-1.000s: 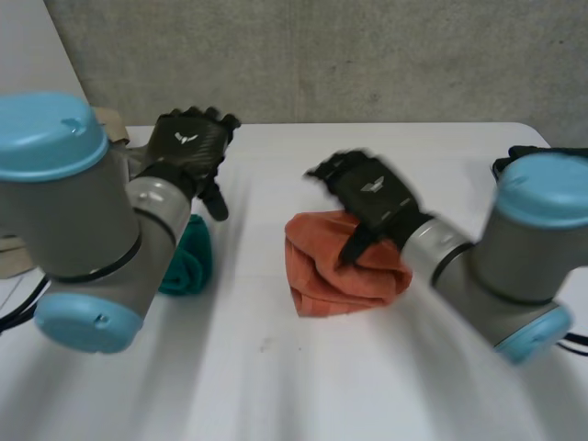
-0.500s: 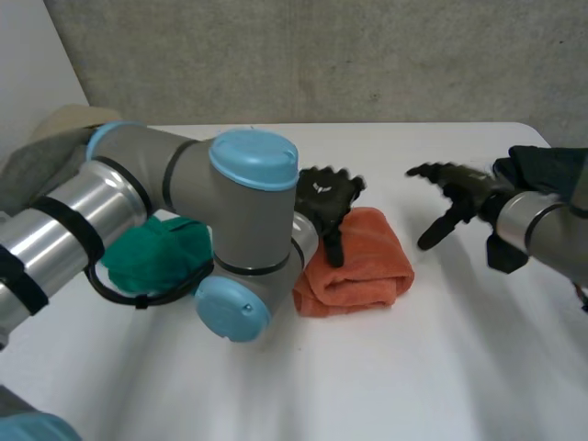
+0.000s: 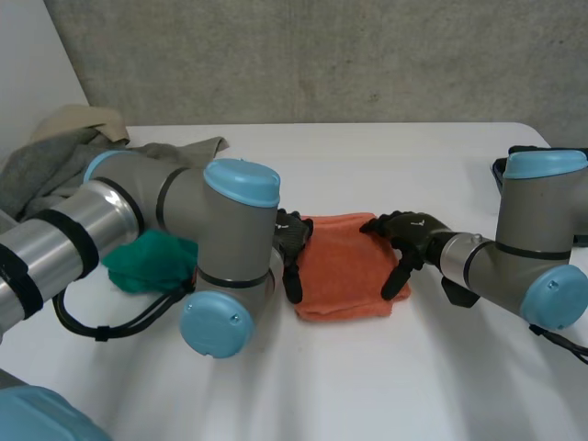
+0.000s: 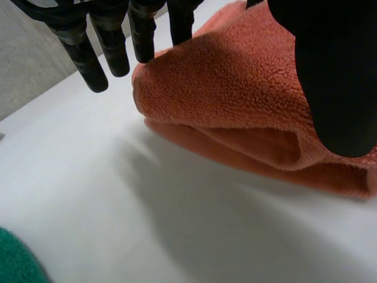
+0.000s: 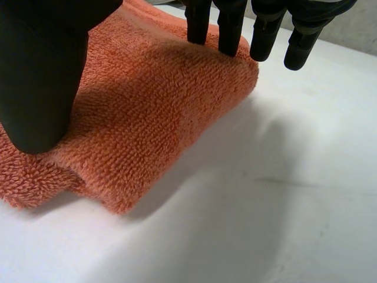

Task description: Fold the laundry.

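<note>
A folded orange towel (image 3: 344, 266) lies in the middle of the white table (image 3: 386, 165). My left hand (image 3: 290, 241) rests open at the towel's left edge, its straight fingers (image 4: 140, 32) touching the far left corner of the orange towel (image 4: 235, 88). At the towel's right edge my right hand (image 3: 404, 237) is open too. Its fingers (image 5: 230, 26) press on the top of the orange towel (image 5: 147, 112) near the far right corner, with the thumb on the near part.
A crumpled green cloth (image 3: 147, 260) lies left of the towel, partly behind my left arm. A grey-beige pile of laundry (image 3: 55, 156) sits at the table's far left. A dark object (image 3: 542, 152) stands at the right edge.
The left arm swung in from the far left to the towel's left edge. The right hand came back from the right onto the towel's right edge. The towel now lies flatter.
</note>
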Available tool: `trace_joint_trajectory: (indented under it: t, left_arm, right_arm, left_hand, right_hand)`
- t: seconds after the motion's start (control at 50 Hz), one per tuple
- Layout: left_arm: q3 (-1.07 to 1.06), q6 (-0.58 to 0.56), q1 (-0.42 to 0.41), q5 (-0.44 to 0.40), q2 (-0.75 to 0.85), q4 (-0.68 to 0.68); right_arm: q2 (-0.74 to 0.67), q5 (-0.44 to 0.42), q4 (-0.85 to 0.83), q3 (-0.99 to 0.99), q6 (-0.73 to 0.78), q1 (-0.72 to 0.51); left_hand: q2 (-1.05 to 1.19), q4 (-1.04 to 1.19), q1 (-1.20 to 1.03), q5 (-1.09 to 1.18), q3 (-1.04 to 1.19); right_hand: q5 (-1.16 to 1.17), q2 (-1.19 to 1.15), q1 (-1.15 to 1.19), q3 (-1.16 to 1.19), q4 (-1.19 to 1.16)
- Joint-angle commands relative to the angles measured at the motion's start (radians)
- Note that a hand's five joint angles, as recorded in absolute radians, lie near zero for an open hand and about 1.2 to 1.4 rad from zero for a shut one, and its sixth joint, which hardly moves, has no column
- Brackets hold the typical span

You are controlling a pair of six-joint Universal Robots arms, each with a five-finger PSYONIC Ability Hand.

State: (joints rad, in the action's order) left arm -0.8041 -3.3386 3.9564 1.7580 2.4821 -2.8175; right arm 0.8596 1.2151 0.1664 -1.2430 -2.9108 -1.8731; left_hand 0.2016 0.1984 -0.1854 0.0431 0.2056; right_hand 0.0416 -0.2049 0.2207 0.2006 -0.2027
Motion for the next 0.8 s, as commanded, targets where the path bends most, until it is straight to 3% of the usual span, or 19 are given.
trace_joint_trajectory:
  t: [0.02, 0.18, 0.26, 0.28, 0.34, 0.36, 0.42, 0.56, 0.66, 0.8]
  left_arm:
    - [-0.036, 0.019, 0.014, -0.012, -0.112, -0.002]
    - [-0.133, 0.054, 0.058, -0.127, -0.334, -0.026]
    - [-0.193, 0.07, 0.079, -0.283, -0.454, -0.028]
    - [-0.216, 0.074, 0.086, -0.378, -0.497, -0.025]
    - [-0.254, 0.079, 0.099, -0.512, -0.555, -0.017]
    - [-0.273, 0.082, 0.11, -0.597, -0.586, -0.011]
    - [-0.3, 0.1, 0.124, -0.719, -0.633, 0.003]
    - [-0.329, 0.152, 0.126, -0.782, -0.675, 0.03]
    - [-0.372, 0.157, 0.118, -0.784, -0.684, 0.026]
    - [-0.399, 0.157, 0.115, -0.776, -0.69, -0.007]
  right_arm:
    - [0.11, 0.043, -0.027, -0.048, 0.074, -0.008]
    - [0.285, 0.165, -0.231, -0.288, 0.242, -0.081]
    - [0.352, 0.179, -0.385, -0.447, 0.3, -0.127]
    - [0.366, 0.179, -0.443, -0.505, 0.315, -0.148]
    - [0.372, 0.179, -0.524, -0.578, 0.321, -0.184]
    - [0.365, 0.184, -0.571, -0.613, 0.323, -0.205]
    - [0.337, 0.19, -0.639, -0.645, 0.328, -0.23]
    - [0.23, 0.234, -0.78, -0.642, 0.332, -0.264]
    - [0.148, 0.251, -0.898, -0.604, 0.36, -0.268]
    - [0.084, 0.248, -0.933, -0.558, 0.398, -0.268]
  left_hand:
    - [-0.027, -0.024, 0.011, -0.043, -0.031]
    - [-0.027, -0.024, 0.011, -0.043, -0.031]
    - [-0.027, -0.024, 0.011, -0.043, -0.031]
    - [-0.027, -0.024, 0.011, -0.043, -0.031]
    - [-0.027, -0.024, 0.011, -0.043, -0.031]
    - [-0.027, -0.024, 0.011, -0.043, -0.031]
    - [-0.027, -0.024, 0.011, -0.043, -0.031]
    - [-0.027, -0.024, 0.011, -0.043, -0.031]
    - [-0.027, -0.024, 0.011, -0.043, -0.031]
    - [-0.027, -0.024, 0.011, -0.043, -0.031]
  right_hand:
    - [-0.042, 0.03, -0.046, -0.026, 0.028]
    - [-0.042, 0.03, -0.046, -0.026, 0.028]
    - [-0.042, 0.03, -0.046, -0.026, 0.028]
    - [-0.042, 0.03, -0.046, -0.026, 0.028]
    - [-0.042, 0.03, -0.046, -0.026, 0.028]
    - [-0.042, 0.03, -0.046, -0.026, 0.028]
    - [-0.042, 0.03, -0.046, -0.026, 0.028]
    - [-0.042, 0.03, -0.046, -0.026, 0.028]
    - [-0.042, 0.03, -0.046, -0.026, 0.028]
    - [-0.042, 0.03, -0.046, -0.026, 0.028]
